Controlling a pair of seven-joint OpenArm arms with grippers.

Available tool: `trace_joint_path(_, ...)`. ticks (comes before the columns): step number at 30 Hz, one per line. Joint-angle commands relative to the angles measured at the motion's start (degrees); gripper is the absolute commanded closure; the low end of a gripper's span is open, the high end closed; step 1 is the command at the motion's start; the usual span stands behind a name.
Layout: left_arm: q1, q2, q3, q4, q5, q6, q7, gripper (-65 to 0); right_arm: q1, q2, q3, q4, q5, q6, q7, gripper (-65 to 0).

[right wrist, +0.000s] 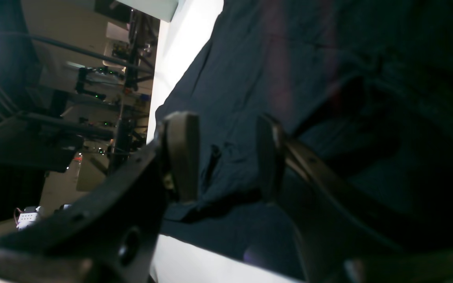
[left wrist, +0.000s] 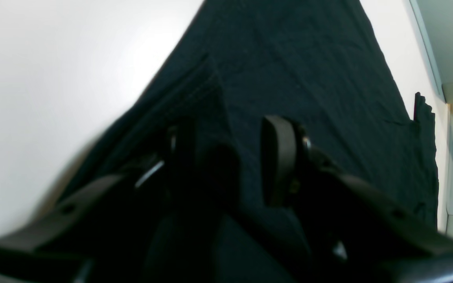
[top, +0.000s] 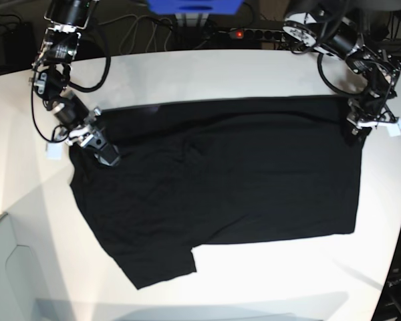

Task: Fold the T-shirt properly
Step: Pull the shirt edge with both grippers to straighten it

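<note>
T-shirt [top: 220, 174]: spread flat mid-table [top: 207, 73].
Left gripper [left wrist: 226, 157]: jaws apart (nothing held), above its right edge.
Right gripper [right wrist: 222, 157]: jaws apart, above its left edge.

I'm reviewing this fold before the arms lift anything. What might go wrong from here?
1. Both grippers look open over the T-shirt. The right gripper straddles a small wrinkle near the edge and may pinch too little fabric, so it slips.
2. The left gripper sits at the shirt's far corner; an uneven lift could skew the fold.
3. One sleeve sticks out near the front table edge and may drag or bunch.
</note>
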Motion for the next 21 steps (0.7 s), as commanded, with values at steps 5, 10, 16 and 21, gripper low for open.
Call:
trace_joint_path(5, -0.36, -1.15, 0.12, 0.67, -0.37, -0.3, -0.67, -26.7, 0.49, 0.41, -0.11, 0.9, 1.36, 0.2, 1.15, -16.0)
trace_joint_path(10, -0.36, -1.15, 0.12, 0.67, -0.28, -0.3, -0.67, -26.7, 0.93, 0.5, -0.11, 1.34, -6.73, 0.11, 0.71, 0.0)
trace_joint_path(16, 0.52, -1.15, 0.12, 0.85, -0.28, -0.3, -0.67, -26.7, 0.58, 0.59, -0.02, 0.9, -8.05, 0.11, 1.15, 0.0)
trace_joint_path(21, 0.78, -1.15, 0.12, 0.76, -0.28, -0.3, -0.84, -26.7, 0.84, 0.85, 0.16, -2.0, -8.14, 0.11, 1.24, 0.0)
